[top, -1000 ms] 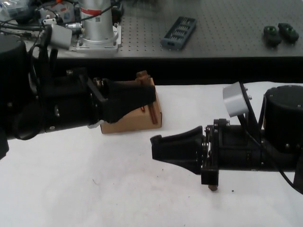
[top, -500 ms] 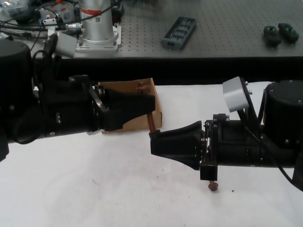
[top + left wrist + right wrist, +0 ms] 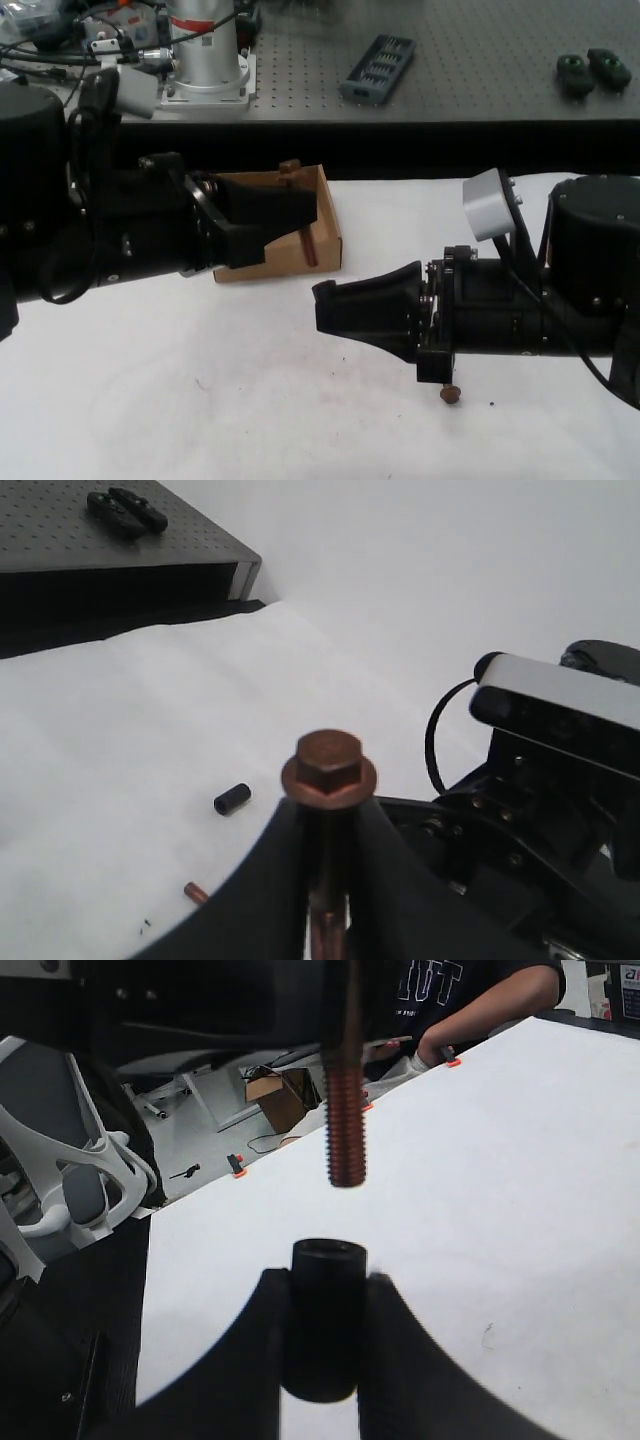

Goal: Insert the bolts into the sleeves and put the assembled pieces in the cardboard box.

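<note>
- A loose bolt [image 3: 449,394] lies on the white cloth [image 3: 200,400] at the near side of the bench, just under the right arm's wrist.
- In the left wrist view a spare sleeve [image 3: 232,799], short and black, lies on its side on the cloth, apart from that bolt.
- The right gripper [image 3: 325,1295] points toward the middle of the bench. Its two fingers are closed on a black sleeve [image 3: 325,1320], which stands upright between them with its open mouth up.
- The left gripper [image 3: 327,825] sits a little farther back and pinches the shaft of a copper bolt [image 3: 328,765], with the hexagonal head above the fingers.
- In the right wrist view the bolt's threaded end hangs above the sleeve's mouth, roughly in line with it, with a clear gap between the two.
- The cardboard box [image 3: 280,262] stands on the cloth just behind the left gripper, which covers part of it.
- Beyond the cloth is a perforated metal table [image 3: 480,60] with a dark slotted rack [image 3: 377,67] lying on it.
</note>
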Tool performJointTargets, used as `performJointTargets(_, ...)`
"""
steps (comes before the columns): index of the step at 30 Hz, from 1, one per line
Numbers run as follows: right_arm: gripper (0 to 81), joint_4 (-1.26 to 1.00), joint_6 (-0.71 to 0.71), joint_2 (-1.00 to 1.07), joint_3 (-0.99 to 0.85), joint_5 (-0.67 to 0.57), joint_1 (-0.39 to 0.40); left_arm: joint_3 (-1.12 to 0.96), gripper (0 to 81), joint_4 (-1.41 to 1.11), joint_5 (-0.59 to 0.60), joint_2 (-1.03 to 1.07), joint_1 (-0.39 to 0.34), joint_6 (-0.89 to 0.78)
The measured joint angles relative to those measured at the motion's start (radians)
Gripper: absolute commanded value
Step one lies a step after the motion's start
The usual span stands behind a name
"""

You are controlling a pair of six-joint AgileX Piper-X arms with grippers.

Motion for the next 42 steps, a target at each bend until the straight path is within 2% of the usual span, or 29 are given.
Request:
performJointTargets(18, 2.9, 0.002, 0.0, 0.0, -0.031, -0.002, 0.0, 0.0, 0.6, -0.018, -0.008, 0.0, 0.0, 0.002)
performJointTargets(35, 2.9, 0.002, -0.003, 0.0, -0.032, -0.007, 0.0, 0.0, 0.6, -0.017, 0.047, 0.0, 0.0, -0.048)
performJointTargets(42, 2.9, -0.002, 0.004, 0.0, -0.032, -0.007, 0.005, 0.0, 0.6, 0.045, 0.07, 0.0, 0.0, 0.021)
